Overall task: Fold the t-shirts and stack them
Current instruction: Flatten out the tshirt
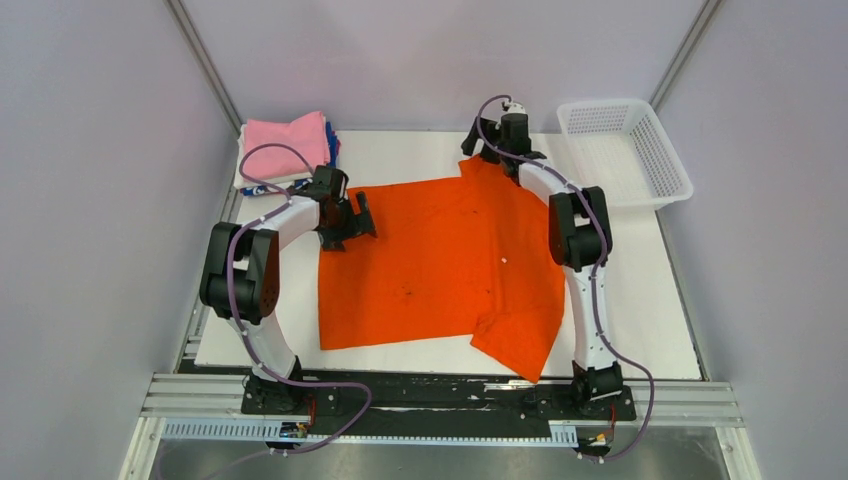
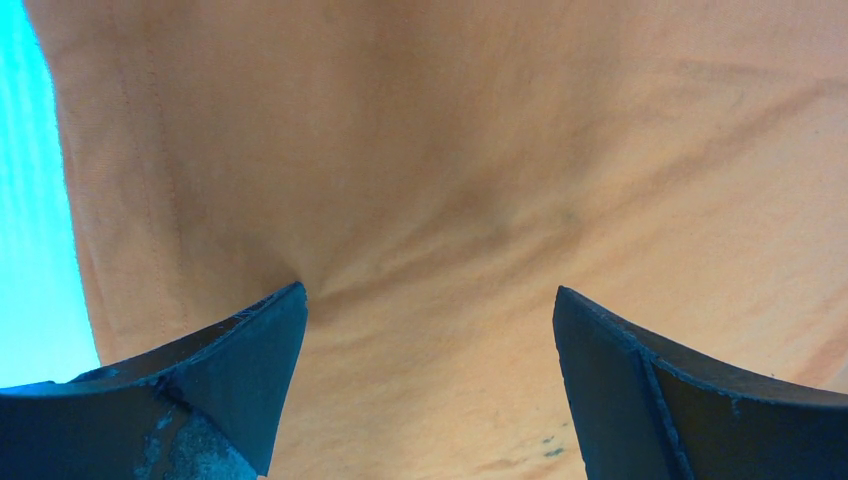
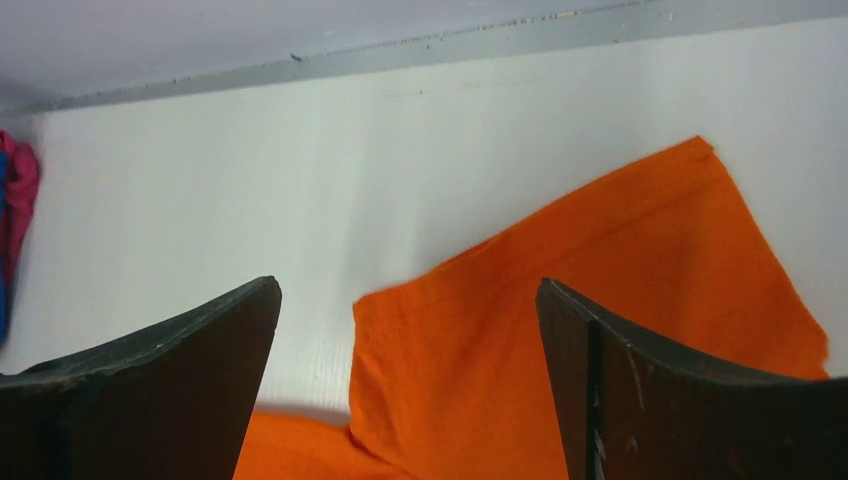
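The orange t-shirt [image 1: 440, 260] lies spread flat in the middle of the white bench [image 1: 640, 290]. Its long axis runs left to right: both sleeves sit on the right side and the straight hem [image 2: 110, 200] is on the left. The stack of folded t-shirts [image 1: 290, 145], pink on top, sits at the far left corner, apart from the orange one.

The left tool [image 2: 430, 295] is open and low over the cloth just inside the hem's far corner. 1 finger [image 2: 255, 340] looks to press a small pucker into the fabric. The right tool [image 3: 408, 285] is also open and holds nothing. It hangs over the far sleeve [image 3: 640, 260], whose edge lies between its 2 fingers.

So each arm is nearest its own far corner. A fold toward the near edge looks to depend on both tools closing on that far long edge together.
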Robot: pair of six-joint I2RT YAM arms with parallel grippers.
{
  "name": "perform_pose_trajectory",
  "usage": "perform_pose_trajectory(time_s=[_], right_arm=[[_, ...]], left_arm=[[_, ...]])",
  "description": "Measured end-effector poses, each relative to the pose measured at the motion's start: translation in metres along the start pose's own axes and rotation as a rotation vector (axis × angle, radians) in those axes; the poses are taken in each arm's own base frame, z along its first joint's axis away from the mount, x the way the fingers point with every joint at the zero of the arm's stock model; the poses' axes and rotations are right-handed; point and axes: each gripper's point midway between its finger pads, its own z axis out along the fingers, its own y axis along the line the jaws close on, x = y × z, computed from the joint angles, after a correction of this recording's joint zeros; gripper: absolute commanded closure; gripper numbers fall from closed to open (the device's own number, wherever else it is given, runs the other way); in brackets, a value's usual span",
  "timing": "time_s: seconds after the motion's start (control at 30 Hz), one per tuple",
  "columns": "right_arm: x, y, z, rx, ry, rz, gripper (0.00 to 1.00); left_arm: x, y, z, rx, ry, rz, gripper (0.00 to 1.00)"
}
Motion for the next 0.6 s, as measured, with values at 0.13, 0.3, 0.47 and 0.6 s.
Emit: perform_pose_trajectory(time_s=[0.13, 0.3, 0.47, 0.6], right_arm=[[0.007, -0.003, -0.036, 0.024, 0.049, -0.06, 0.0], [0.022, -0.011, -0.115, 0.099, 0.111, -0.066, 0.0], [0.039, -0.028, -0.15, 0.169, 0.132, -0.037, 0.0], [0.069, -0.056, -0.154, 0.249, 0.212, -0.002, 0.0]], left_arm=[[-0.006, -0.002, -0.004, -0.008, -0.011, 0.0, 0.0], [-0.023, -0.009, -0.011, -0.003, -0.056, 0.001, 0.0], [-0.047, -0.019, -0.014, -0.004, -0.099, 0.0, 0.0], [-0.07, -0.024, 0.0, -0.023, -0.128, 0.0, 0.0]])
